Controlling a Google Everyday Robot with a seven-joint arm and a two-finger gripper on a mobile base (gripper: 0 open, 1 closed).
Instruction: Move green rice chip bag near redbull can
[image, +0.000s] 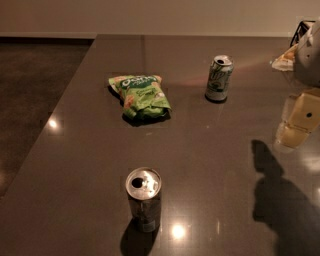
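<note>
Green rice chip bag (141, 96) flat on table (225, 165) — well apart from redbull can (144, 198), upright nearer camera. Gripper (299, 122) at right edge; open or closed — cannot tell.

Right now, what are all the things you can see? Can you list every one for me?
green rice chip bag: one, bright green with white letters, lying flat in the middle of the table.
redbull can: one, dark with a shiny silver top, standing near the front, apart from the bag.
soda can: one, pale white and green, standing to the right of the bag.
table: one, dark and glossy, under all three.
pale crumpled thing: one, whitish, far right; cannot tell what it is.
gripper: one, cream, at the right edge above the table, away from the bag and cans.
</note>
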